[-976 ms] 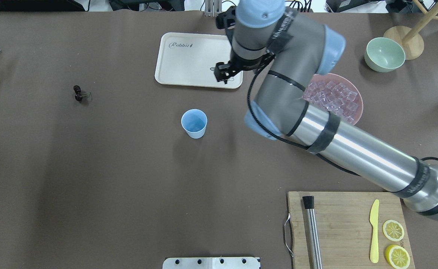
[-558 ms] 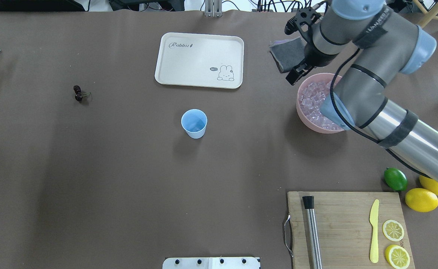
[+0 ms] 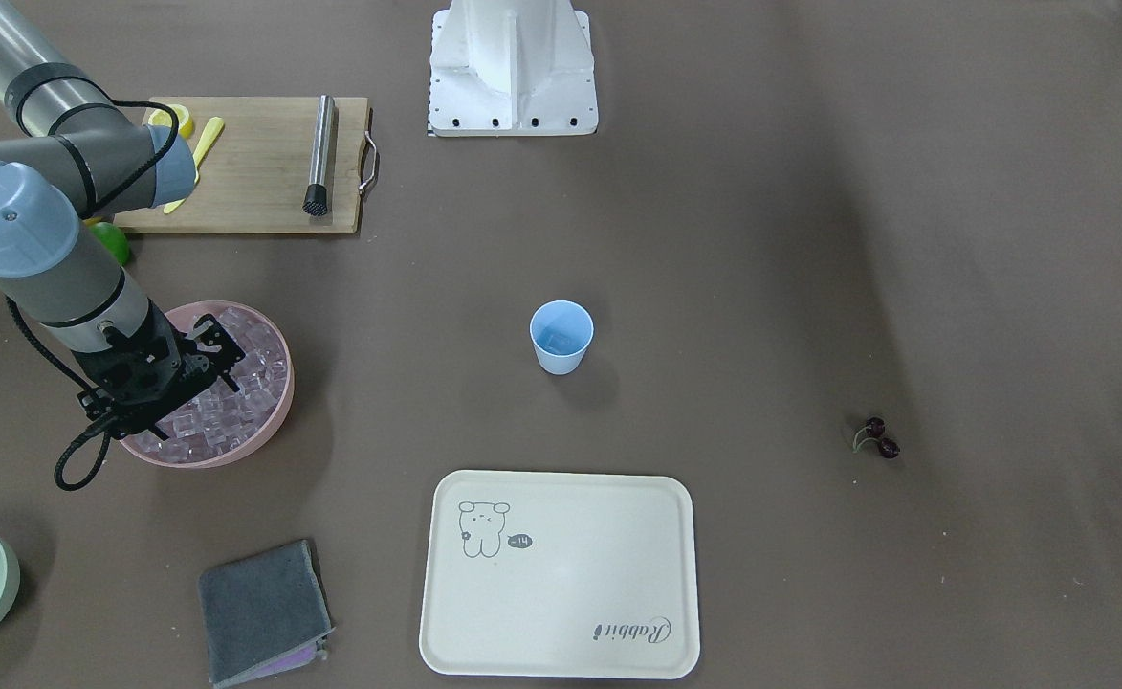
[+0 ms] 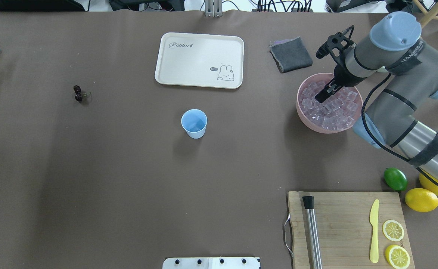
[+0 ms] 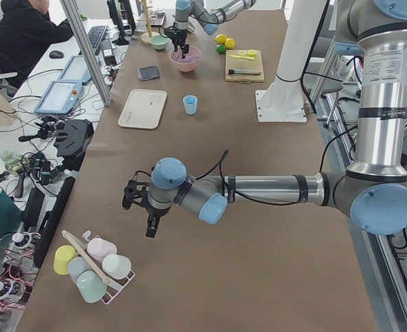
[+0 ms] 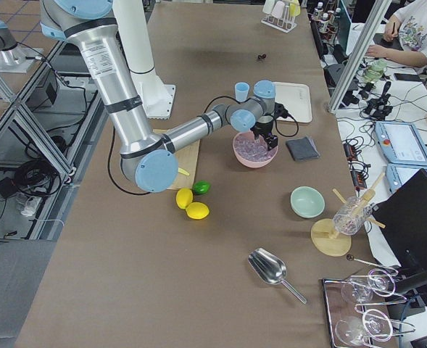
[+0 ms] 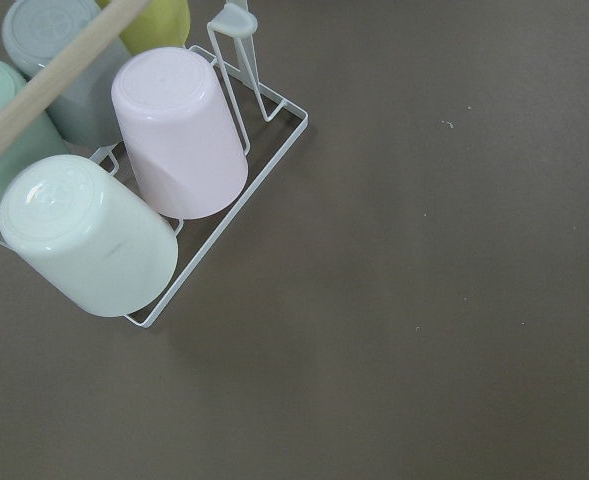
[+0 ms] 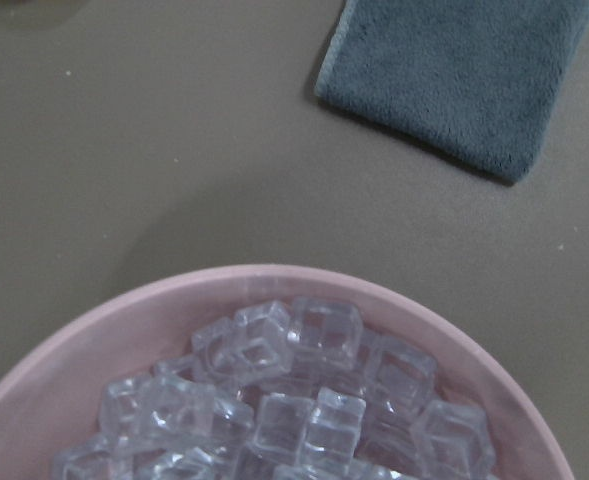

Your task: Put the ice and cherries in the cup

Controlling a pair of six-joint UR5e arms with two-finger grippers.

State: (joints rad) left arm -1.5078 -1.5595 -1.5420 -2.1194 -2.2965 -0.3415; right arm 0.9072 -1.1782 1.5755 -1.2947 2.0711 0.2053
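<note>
Over on the robot's right side of the table, the right gripper points down into the pink bowl. It sits above the part of the heap nearer the bowl's far rim. The ice lies directly under it, piled almost to the brim, so the coming grab looks to me like a short straight drop rather than a reach. Its fingers are spread. Its own wrist camera shows only cubes, rim, table and a grey-blue cloth, no fingertips. I cannot tell whether the tips already touch the top cubes or hang just above them.

What counts after the grab is the cup. It stands upright and alone near the middle of the table, well apart from the bowl and off toward the robot's left. Any cube lifted has to travel sideways that way, with nothing standing between bowl and cup.

Farther left lie the cherries, flat on the table with their stems toward the cup. I judge them nearer the left arm's side than the right's. The left gripper hovers far off by a rack of cups, and its fingers are spread.
</note>
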